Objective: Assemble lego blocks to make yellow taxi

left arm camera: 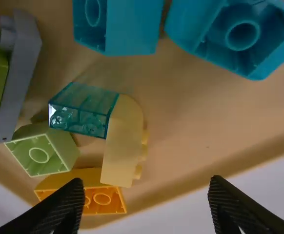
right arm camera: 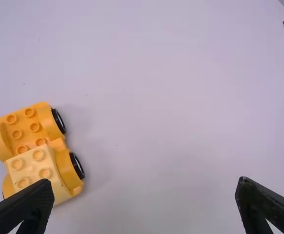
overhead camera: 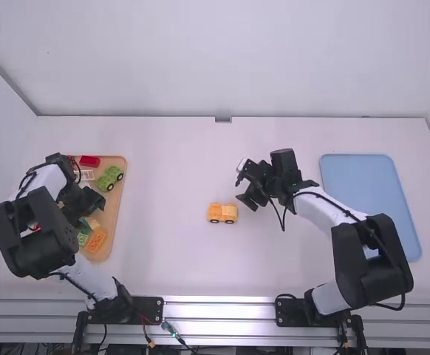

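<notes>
Left gripper [left arm camera: 146, 183] part open and right gripper [right arm camera: 146, 182] wide open, both empty. Next (cab stage, probably): grasp the clear-teal-and-cream plastic windscreen brick [left arm camera: 120, 146] toward the tan tray's [left arm camera: 186, 112] near right corner.

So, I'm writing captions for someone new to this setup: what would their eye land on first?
Most likely the small orange toy car with black wheels, standing near the middle of the white table, a pale yellow block on one end. Next, the tan tray of colourful blocks on the left, with the open left gripper above it, and the flat light-blue tray on the right.
</notes>
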